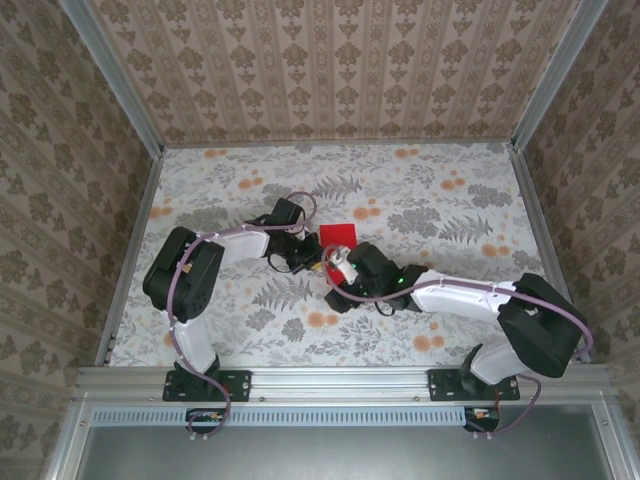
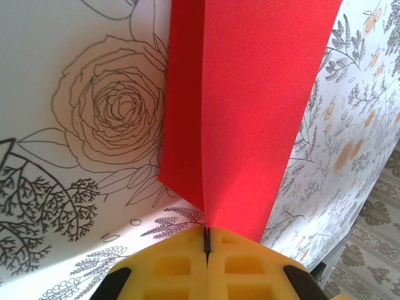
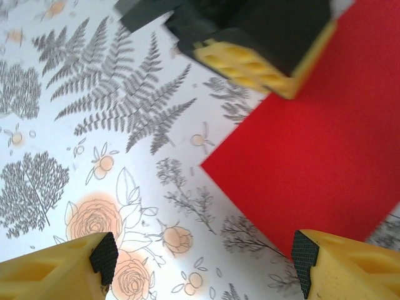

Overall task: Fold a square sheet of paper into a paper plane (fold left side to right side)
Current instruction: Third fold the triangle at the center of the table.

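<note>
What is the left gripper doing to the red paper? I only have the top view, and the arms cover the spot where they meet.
Observer: The left wrist view shows the left gripper shut on an edge of the red paper.
Operator: Is the paper flat there?
Observer: No, a crease runs up the paper from the closed fingers, with a narrower panel to its left.
Operator: And the right gripper?
Observer: The right wrist view shows the right gripper open, with a corner of the paper ahead of the gap.
</note>
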Action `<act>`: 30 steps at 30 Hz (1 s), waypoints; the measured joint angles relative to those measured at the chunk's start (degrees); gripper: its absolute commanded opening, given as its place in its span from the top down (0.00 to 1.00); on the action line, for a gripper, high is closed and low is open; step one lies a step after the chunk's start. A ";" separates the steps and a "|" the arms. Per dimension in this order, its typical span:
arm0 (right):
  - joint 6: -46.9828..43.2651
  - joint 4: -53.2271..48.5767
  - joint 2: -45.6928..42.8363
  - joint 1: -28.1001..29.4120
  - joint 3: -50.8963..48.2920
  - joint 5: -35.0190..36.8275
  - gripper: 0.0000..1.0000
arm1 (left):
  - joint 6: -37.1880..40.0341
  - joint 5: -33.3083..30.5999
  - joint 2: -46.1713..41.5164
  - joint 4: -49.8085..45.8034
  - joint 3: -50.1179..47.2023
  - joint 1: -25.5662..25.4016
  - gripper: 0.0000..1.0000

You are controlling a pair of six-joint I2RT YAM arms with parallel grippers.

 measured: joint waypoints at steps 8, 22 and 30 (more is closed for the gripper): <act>-4.28 0.22 9.53 1.97 3.89 4.24 0.31 | 0.00 0.44 0.00 0.15 -0.09 0.00 1.00; -6.05 2.01 12.35 1.18 7.63 5.55 1.00 | 0.15 0.85 0.00 -0.02 -0.09 0.07 0.96; -5.07 -2.21 12.35 -2.93 9.20 -4.20 1.00 | 5.95 1.53 -1.38 -5.66 1.03 2.67 0.66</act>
